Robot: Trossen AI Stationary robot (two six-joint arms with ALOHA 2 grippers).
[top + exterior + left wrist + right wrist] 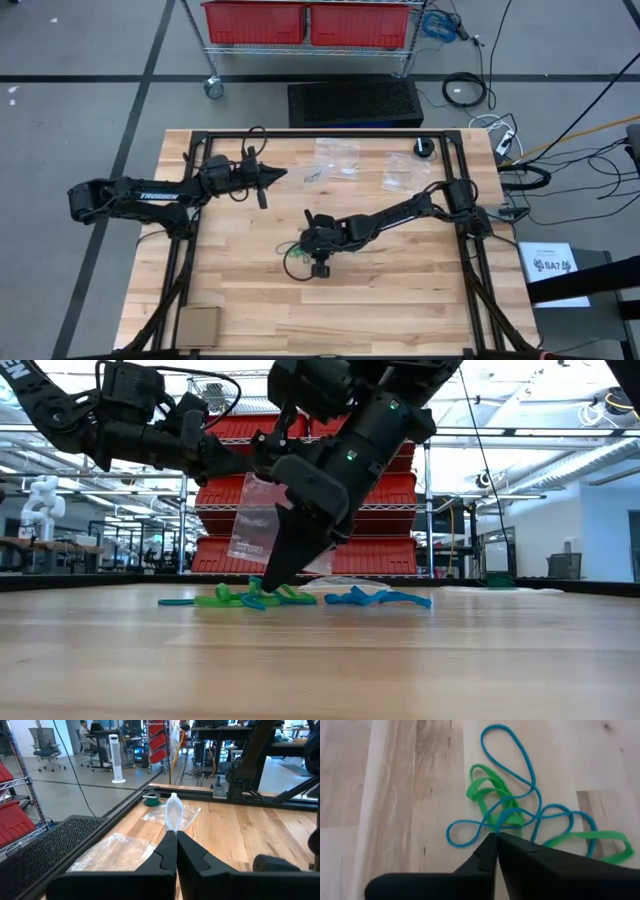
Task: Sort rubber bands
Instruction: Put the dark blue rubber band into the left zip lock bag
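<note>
We see the wooden table [400, 290] from above, with both dark arms reaching over it. The left gripper [172, 837] is raised over the far left part of the table, its fingers pressed together on the top of a clear plastic bag [173, 812] that hangs from them; two more clear bags [337, 155] lie flat near the far edge. The right gripper [496, 837] is down at the table's middle, tips touching the surface, fingers drawn together to a narrow point. The rubber bands [520, 815] lie in a loose tangle of green and blue loops directly at those tips, with a second blue cluster [378, 598] just beside the first in the low view. We judge the step in hand to be the picking of a single band out of the pile for sorting by colour. The closed tips meet where a blue loop crosses a green one, and we cannot tell whether either strand is actually pinched. The next move, in our judgement, calls for a slow lift that draws one loop free without dragging its neighbours along.
</note>
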